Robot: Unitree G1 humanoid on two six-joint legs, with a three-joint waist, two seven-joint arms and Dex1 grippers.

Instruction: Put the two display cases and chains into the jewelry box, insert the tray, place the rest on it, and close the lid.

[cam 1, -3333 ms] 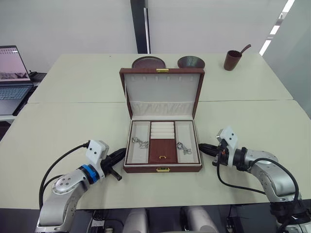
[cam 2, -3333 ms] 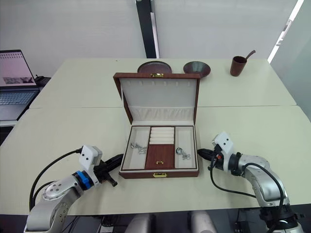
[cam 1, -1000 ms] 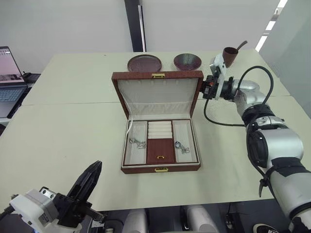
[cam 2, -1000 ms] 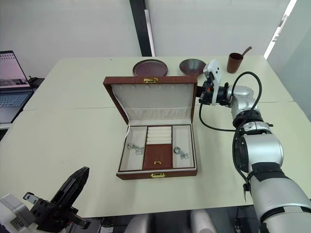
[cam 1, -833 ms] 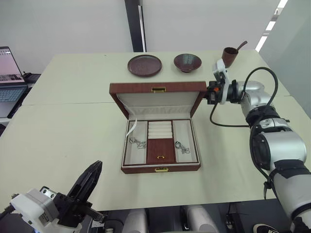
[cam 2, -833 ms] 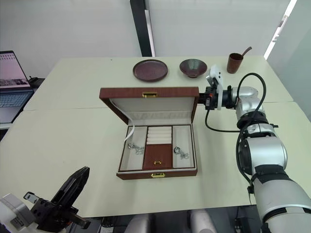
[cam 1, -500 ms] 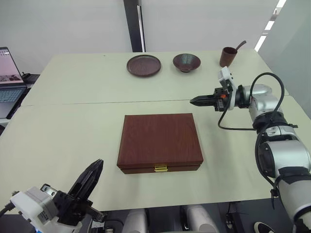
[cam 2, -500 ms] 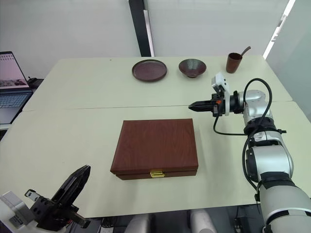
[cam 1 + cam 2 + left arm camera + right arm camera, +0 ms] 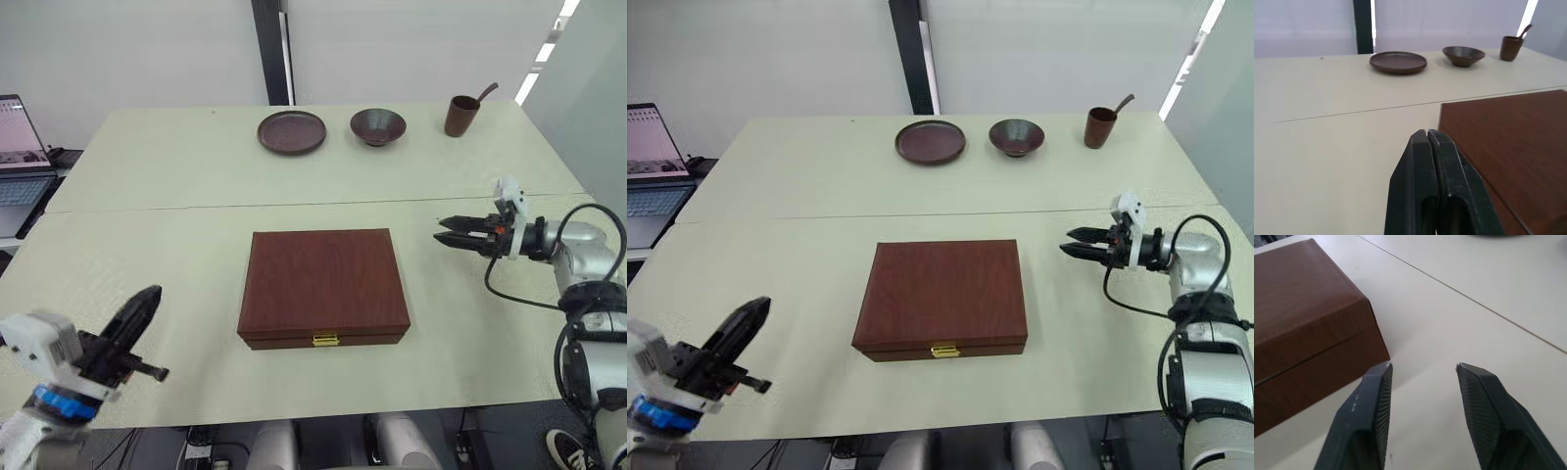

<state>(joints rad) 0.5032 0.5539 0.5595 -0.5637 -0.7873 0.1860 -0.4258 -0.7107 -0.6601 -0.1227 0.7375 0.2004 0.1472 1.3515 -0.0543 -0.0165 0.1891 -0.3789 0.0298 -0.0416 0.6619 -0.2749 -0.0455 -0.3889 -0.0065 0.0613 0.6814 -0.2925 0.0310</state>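
Jewelry box (image 9: 323, 284) lies closed (right gripper (image 9: 443, 231) spread, left gripper (image 9: 1428, 133) pressed together).

Jewelry box (image 9: 323, 284) contents: lid (image 9: 322, 278) down flat, so you can't see anything inside it.
Laptop (image 9: 22, 147), well left of the box: cut by the frame edge, screen too small to read.
Cup (image 9: 462, 115), far behind the box: contents not discernible.
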